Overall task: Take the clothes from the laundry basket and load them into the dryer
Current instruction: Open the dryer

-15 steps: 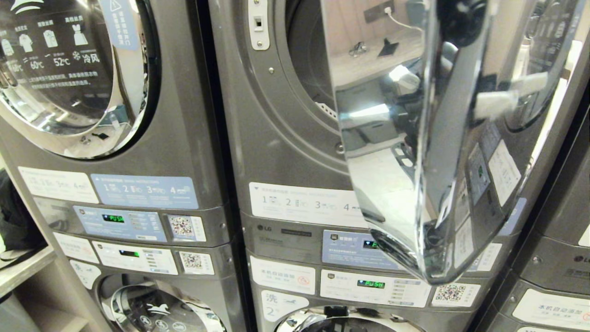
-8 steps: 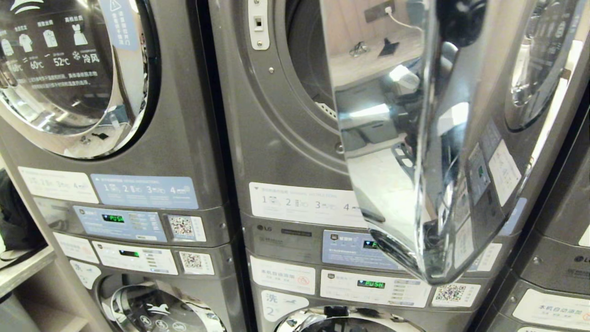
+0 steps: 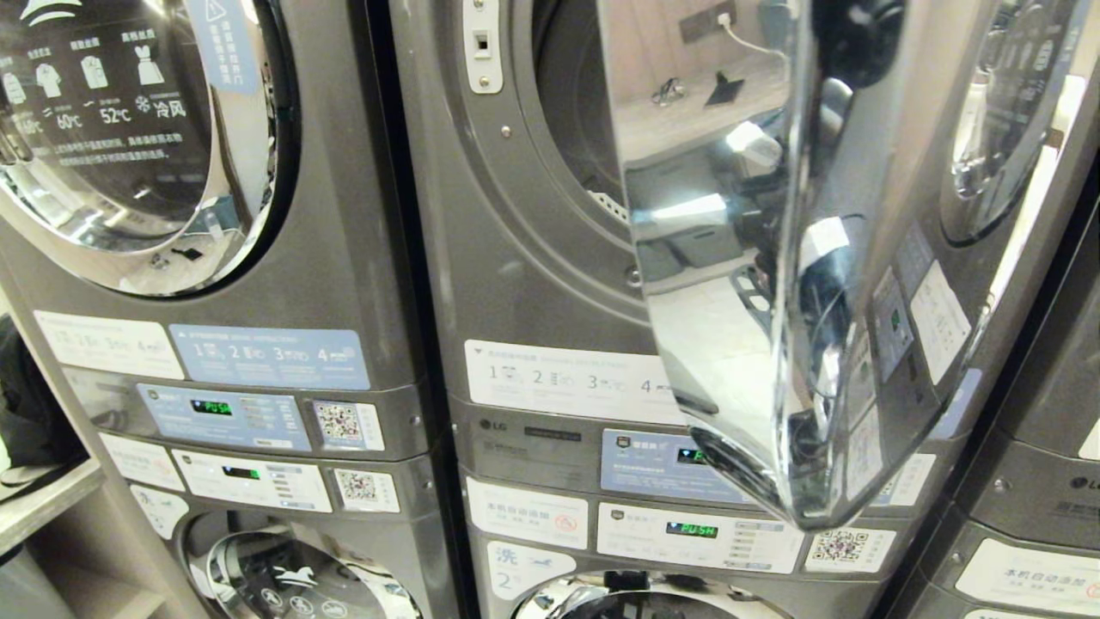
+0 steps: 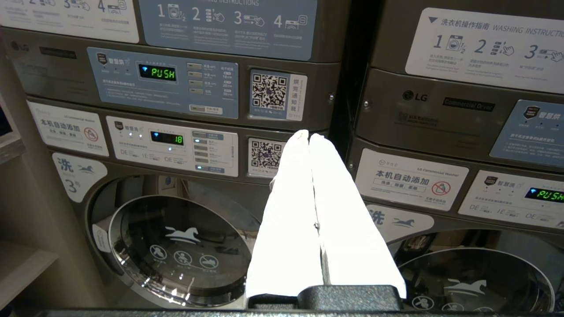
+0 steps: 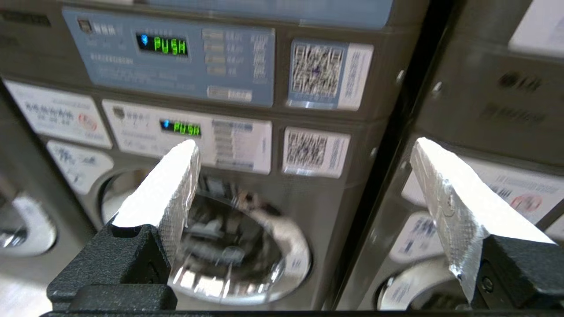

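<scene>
- Warm indoor light glared off the open chrome door [image 3: 756, 258], which mirrored the room.
- The right wrist view was motion-blurred, labels unreadable.
- White fingers [image 4: 335, 229] were overexposed.

Grey stacked machines [image 3: 284, 361] line the wall, green displays [image 3: 210, 407] glowing, instruction stickers [image 3: 268, 356] across their fronts. At far left, a pale wooden shelf [image 3: 43, 503] with something dark [image 3: 26, 404] resting on it.
</scene>
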Available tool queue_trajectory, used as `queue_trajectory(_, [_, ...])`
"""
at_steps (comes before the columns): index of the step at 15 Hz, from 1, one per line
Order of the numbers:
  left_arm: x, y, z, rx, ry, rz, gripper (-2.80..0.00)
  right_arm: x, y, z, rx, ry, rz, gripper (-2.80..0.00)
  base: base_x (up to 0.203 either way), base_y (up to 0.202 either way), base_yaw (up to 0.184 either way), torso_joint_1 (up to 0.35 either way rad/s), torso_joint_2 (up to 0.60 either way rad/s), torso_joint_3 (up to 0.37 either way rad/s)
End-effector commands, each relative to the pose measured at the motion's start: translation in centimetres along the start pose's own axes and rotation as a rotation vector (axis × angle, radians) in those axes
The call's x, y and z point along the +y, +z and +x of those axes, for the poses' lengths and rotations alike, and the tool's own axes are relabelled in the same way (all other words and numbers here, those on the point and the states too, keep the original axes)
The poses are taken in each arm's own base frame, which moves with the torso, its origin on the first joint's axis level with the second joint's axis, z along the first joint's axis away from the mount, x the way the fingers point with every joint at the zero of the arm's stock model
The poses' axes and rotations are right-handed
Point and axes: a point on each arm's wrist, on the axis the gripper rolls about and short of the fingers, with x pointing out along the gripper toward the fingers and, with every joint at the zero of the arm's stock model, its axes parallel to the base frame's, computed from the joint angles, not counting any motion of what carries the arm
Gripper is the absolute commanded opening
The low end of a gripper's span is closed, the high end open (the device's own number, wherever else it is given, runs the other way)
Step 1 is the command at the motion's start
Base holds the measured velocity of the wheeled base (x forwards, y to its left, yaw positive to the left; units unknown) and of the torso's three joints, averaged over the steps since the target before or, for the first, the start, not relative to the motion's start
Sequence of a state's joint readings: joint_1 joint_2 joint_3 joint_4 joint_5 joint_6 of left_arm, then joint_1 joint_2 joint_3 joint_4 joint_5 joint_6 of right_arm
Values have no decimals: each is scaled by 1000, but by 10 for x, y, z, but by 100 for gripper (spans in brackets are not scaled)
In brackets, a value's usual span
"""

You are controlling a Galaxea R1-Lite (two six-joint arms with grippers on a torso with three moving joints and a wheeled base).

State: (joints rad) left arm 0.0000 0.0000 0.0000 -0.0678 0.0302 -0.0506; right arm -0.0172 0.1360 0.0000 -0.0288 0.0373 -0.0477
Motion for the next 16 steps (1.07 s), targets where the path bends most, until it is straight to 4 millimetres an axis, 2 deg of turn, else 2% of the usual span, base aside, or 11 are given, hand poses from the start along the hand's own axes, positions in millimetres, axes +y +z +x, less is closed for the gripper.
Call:
queue_trajectory(1, [0,-6,1,19,1,-1,-280,0,-5,-10,-119,-5,-18,0,0,0,0,0,0,0])
queue_trajectory(12, [0,-6,1,19,1,-1,-280,0,-8,-10,-96,-14,-11,0,0,0,0,0,0,0])
queue_trajectory(13, [0,-6,1,19,1,-1,-280,0,-7,-10,-97,-13,-16,-280,0,0,0,0,0,0])
queue_trajectory(16, [0,-6,1,19,1,-1,-280,0,-8,-10,-96,-14,-15,-280,0,0,0,0,0,0])
